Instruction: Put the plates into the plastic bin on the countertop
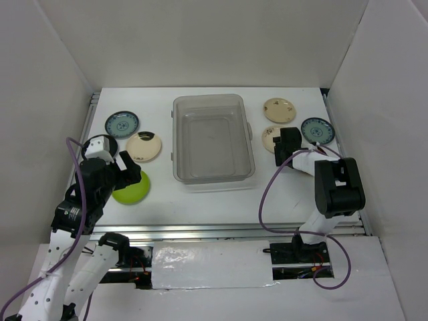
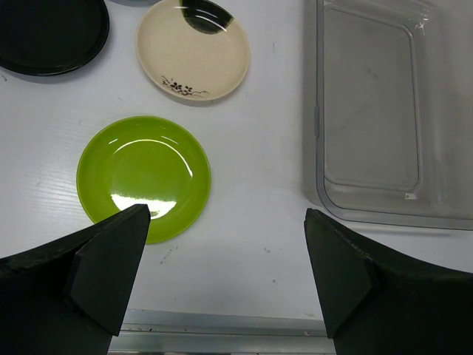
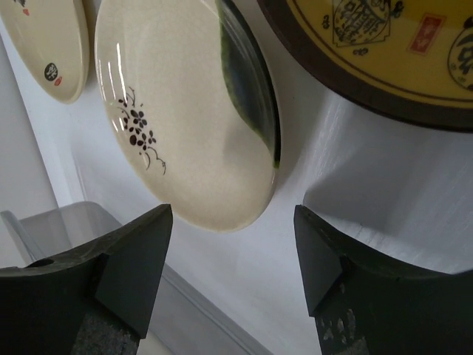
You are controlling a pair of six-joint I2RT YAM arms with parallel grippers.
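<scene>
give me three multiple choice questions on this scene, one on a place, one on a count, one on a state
1. Where does the green plate lie?
A in the bin
B left of the bin
C right of the bin

2. What does the bin hold?
A nothing
B two plates
C four plates

3. The left gripper is:
A shut on a plate
B shut, empty
C open

Answers:
1 B: the top view shows it outside the bin, on its left.
2 A: the bin's floor is bare.
3 C: its fingers stand wide apart, gripping nothing.
</scene>
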